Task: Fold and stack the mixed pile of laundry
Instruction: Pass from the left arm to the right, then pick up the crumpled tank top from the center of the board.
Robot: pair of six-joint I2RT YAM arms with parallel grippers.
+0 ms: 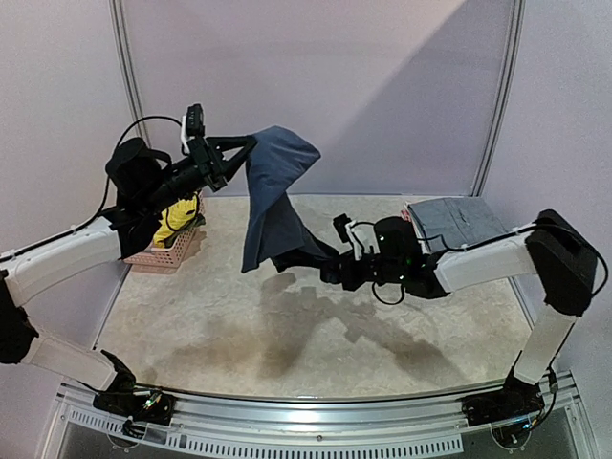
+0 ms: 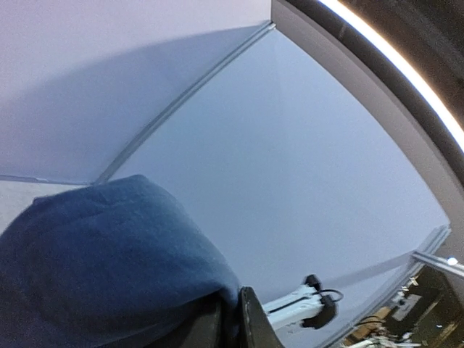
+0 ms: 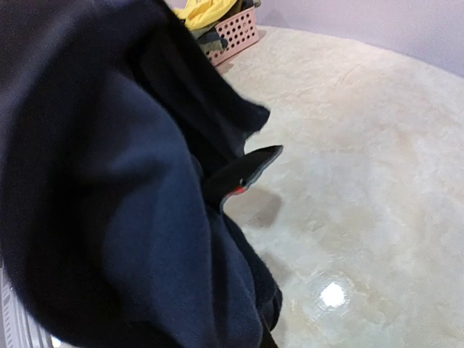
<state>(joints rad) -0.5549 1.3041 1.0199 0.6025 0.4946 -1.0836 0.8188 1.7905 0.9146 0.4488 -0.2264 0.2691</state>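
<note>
Lilac walls enclose a mottled beige worktop (image 1: 287,344). Above it the navy blue top (image 1: 277,182) hangs between 2 grips: the left fingers (image 1: 237,145) are clamped on its upper edge, the right fingers (image 3: 246,168) closed on cloth near its lower hem. Expect soft, light, limp cloth that sags below each grip; take hold at corners or seams. Folded grey trousers (image 1: 457,222) lie right of the right fingers; the pink basket (image 1: 167,253) sits below the left fingers.
</note>
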